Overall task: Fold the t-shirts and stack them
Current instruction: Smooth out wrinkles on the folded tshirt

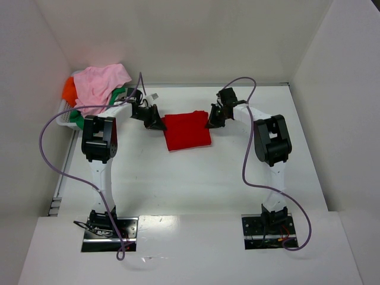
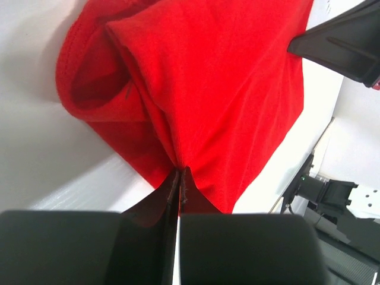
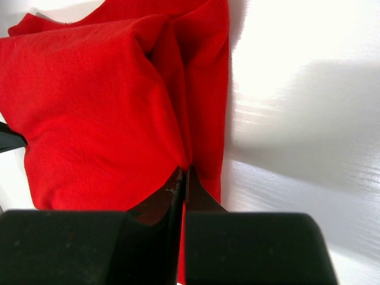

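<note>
Counter: white, carrying the red t-shirt, which lies folded into a rough rectangle
Left pincer: at the left side of the red t-shirt, tips pressed together on a fold of its cloth; the wrist view shows the fabric gathering into a ridge that runs right into the closed tips
Right pincer: at the right side of the red t-shirt, likewise clamped on a pinch of its edge; the fabric puckers up to the tips, and one layer hangs past them beside the bare counter
Pink t-shirt: crumpled on top of a pile well to the left of the red t-shirt and farther back
Orange t-shirt: peeking out at the side of the pink one away from the red t-shirt
Green t-shirt: showing under the pink one, on the side towards the red t-shirt
Basket: white, holding that pile, left of the red t-shirt and apart from it
</note>
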Motion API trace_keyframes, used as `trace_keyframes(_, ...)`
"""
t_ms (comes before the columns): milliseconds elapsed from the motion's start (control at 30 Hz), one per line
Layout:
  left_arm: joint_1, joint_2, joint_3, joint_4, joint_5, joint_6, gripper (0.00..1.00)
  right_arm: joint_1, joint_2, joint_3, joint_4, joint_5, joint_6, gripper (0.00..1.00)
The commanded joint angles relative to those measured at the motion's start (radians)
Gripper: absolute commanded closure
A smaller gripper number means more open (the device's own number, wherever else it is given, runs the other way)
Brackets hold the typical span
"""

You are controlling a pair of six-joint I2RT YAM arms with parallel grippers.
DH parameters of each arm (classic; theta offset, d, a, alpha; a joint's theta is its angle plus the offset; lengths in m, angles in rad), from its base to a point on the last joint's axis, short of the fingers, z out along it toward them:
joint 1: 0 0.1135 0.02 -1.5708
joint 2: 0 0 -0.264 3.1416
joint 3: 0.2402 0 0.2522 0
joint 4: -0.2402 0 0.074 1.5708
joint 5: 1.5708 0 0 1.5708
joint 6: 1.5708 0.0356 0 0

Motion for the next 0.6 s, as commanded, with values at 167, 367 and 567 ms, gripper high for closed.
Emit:
trace_keyframes(167, 0.03, -0.032, 0.041, -0.025, 0.017, 0.048, 1.0, -0.017, -0.015, 0.005, 0.034, 0.025, -0.025, 0.95)
trace_keyframes(367, 0.03, -0.061, 0.041, -0.037, 0.09, 0.075, 0.56, -0.017, -0.03, 0.044, 0.003, -0.029, -0.034, 0.53)
trace_keyframes(567, 0.03, -0.145, -0.017, -0.047, 0.112, 0.086, 0.36, -0.017, -0.115, 0.044, -0.006, -0.01, -0.043, 0.35)
